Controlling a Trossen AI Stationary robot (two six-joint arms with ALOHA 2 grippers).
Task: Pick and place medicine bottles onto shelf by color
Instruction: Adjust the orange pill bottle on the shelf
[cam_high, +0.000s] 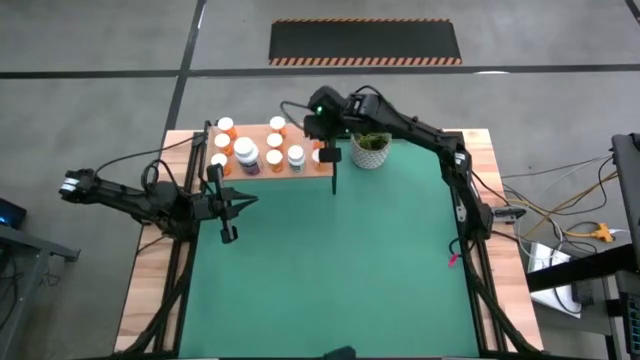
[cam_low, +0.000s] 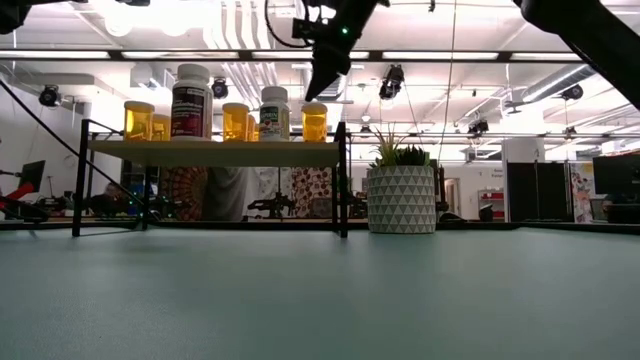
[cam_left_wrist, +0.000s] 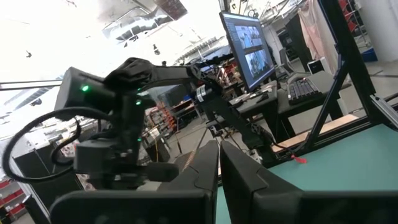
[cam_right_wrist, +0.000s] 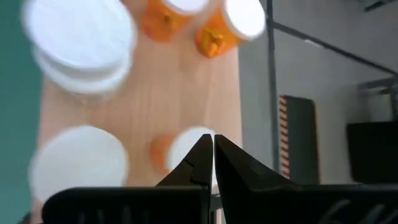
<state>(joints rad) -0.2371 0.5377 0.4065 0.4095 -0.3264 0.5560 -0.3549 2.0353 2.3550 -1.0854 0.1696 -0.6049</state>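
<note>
Several white-capped medicine bottles stand upright on the light wooden shelf (cam_high: 303, 172) (cam_low: 215, 153) at the table's far left. Most are orange (cam_low: 139, 120). One large white one (cam_high: 245, 153) (cam_low: 191, 100) has a dark label, and a smaller white one (cam_low: 274, 112) stands near it. My right gripper (cam_high: 325, 145) (cam_low: 320, 88) (cam_right_wrist: 213, 146) is shut and empty. It points down just above the orange bottle (cam_low: 314, 122) (cam_right_wrist: 186, 149) at the shelf's right end. My left gripper (cam_high: 250, 198) (cam_left_wrist: 219, 152) is shut and empty above the table's left side.
A green plant in a white patterned pot (cam_high: 370, 150) (cam_low: 401, 195) stands on the green mat (cam_high: 330, 270) just right of the shelf, close under my right arm. The shelf's black posts (cam_low: 343, 180) rise at its corners. The rest of the mat lies bare.
</note>
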